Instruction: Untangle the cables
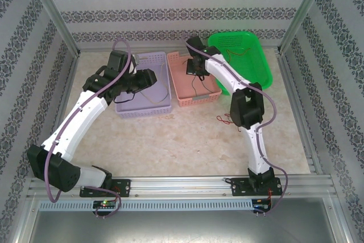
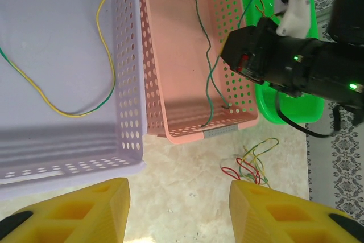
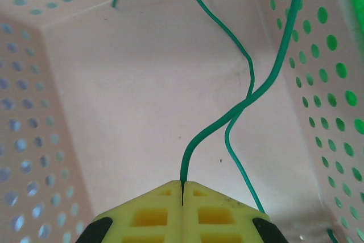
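Right pincer (image 3: pixel 182 189) grips a green cable (image 3: pixel 183 166) (above pink basket (image 3: pixel 114 112)); left pincer (image 2: pixel 179 197) gapes.

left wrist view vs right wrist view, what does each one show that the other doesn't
Left wrist view, not the right: the open left hand, the lilac basket holding a yellow cable, and a loose cable tangle on the table. Right wrist view, not the left: a close view of the right hand's fingers shut on a green cable. Both: the pink basket with two green cables crossing inside.
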Robot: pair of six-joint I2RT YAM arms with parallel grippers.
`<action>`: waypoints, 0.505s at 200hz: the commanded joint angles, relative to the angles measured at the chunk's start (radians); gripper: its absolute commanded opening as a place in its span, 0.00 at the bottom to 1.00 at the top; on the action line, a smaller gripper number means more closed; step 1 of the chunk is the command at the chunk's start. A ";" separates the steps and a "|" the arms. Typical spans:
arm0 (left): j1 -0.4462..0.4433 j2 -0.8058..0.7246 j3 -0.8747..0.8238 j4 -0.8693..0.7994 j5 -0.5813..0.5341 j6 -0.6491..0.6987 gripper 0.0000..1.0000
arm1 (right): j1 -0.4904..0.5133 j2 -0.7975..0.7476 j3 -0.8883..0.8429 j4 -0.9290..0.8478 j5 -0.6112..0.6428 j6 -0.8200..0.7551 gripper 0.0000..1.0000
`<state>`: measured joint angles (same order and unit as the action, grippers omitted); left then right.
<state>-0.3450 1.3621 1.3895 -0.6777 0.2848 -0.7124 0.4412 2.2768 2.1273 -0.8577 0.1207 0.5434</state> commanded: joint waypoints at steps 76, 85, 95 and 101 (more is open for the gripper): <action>0.006 -0.044 -0.071 0.079 0.005 -0.016 0.49 | -0.006 -0.119 -0.271 0.094 -0.230 -0.094 0.00; 0.006 -0.047 -0.075 0.078 0.003 -0.016 0.49 | -0.010 -0.121 -0.281 0.092 -0.242 -0.094 0.00; 0.007 -0.050 -0.078 0.081 0.002 -0.017 0.49 | -0.012 -0.127 -0.298 0.098 -0.245 -0.090 0.00; 0.006 -0.051 -0.082 0.081 0.003 -0.021 0.49 | -0.014 -0.132 -0.306 0.101 -0.246 -0.087 0.00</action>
<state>-0.3450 1.3479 1.3231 -0.6403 0.2848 -0.7166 0.4400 2.2044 1.8538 -0.7551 -0.0772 0.4675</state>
